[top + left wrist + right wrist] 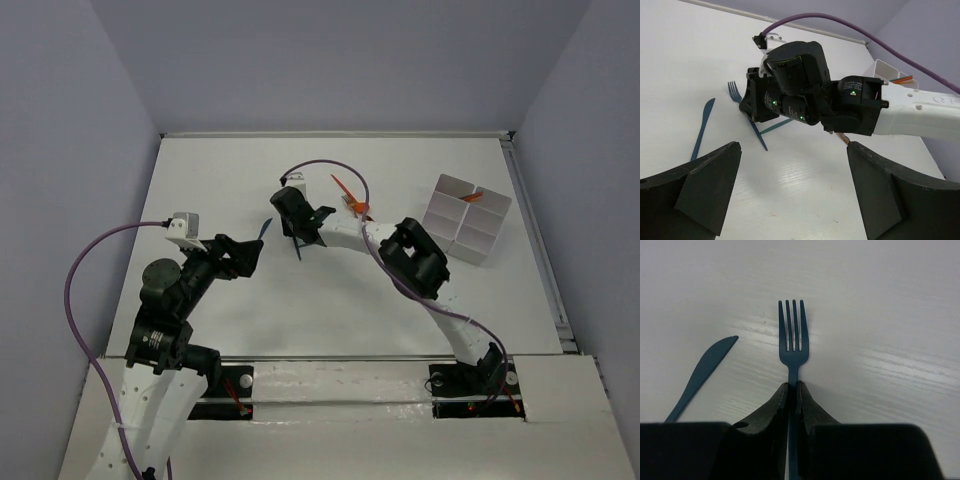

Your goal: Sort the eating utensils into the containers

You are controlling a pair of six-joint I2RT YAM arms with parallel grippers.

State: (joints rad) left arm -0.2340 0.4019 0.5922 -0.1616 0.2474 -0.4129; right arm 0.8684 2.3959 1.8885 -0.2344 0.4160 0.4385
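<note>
My right gripper [794, 386] is shut on the neck of a teal fork [794, 335] that lies on the white table; it also shows in the left wrist view [733, 90]. A teal knife [704, 372] lies just left of the fork, and also shows in the left wrist view [702, 128]. Another teal utensil [776, 126] lies partly under the right gripper [296, 214]. A copper-brown utensil [843, 139] peeks out below the right arm. An orange utensil [345, 188] lies behind that arm. The divided white tray [470, 235] stands at the right with an orange utensil [472, 197] in it. My left gripper [246, 256] is open and empty.
A purple cable [325, 166] loops over the right arm. The right arm's forearm [415, 260] stretches across the table's middle. Walls enclose the table on the left, back and right.
</note>
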